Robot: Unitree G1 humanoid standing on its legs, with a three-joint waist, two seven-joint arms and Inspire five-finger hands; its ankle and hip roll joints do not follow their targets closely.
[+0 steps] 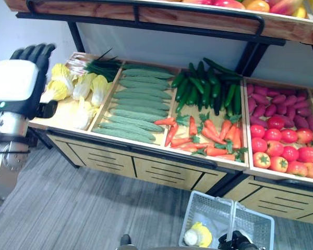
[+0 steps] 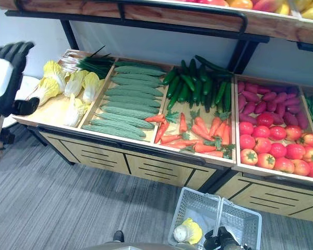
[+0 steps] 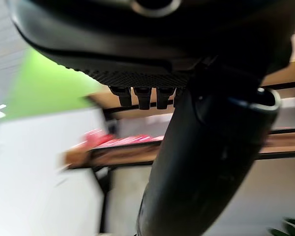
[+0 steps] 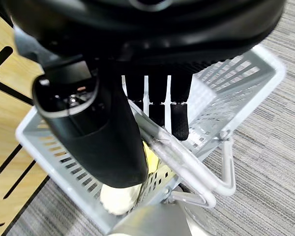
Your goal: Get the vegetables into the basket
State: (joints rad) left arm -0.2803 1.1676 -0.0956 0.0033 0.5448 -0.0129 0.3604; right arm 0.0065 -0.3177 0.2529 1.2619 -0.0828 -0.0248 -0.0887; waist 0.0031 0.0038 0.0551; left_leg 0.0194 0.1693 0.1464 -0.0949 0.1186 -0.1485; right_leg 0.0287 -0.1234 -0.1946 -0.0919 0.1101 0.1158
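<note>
Dark fingers of the right hand (image 4: 157, 105) curl around the handle (image 4: 187, 164) of a light grey plastic basket (image 1: 250, 221), seen from the wrist looking down. One pale yellow-green cabbage (image 1: 199, 234) already lies inside the basket, against its wall. Basket and hand sit low over the grey carpet, just in front of a wooden display bench (image 1: 146, 172) that serves as the landmark for everything else.

On the bench top, trays run side by side. Farthest from the basket, at the bench's left end, lie more cabbages (image 1: 83, 86) with green onions (image 1: 101, 66) behind them. Next come long ridged gourds (image 1: 133, 107), lying crosswise. Then carrots (image 1: 208, 136) at the front edge with cucumbers (image 1: 206, 86) behind, directly above the basket. Tomatoes (image 1: 281, 148) come next, with green beans at the right end.

Raised beside the bench's left end, the left hand (image 1: 34, 57) has its fingers straight and holds nothing. It hangs just beside the cabbages, so it looks the nearer hand for the next pick; the cabbages lie with their long axes pointing roughly toward the back of the bench.
</note>
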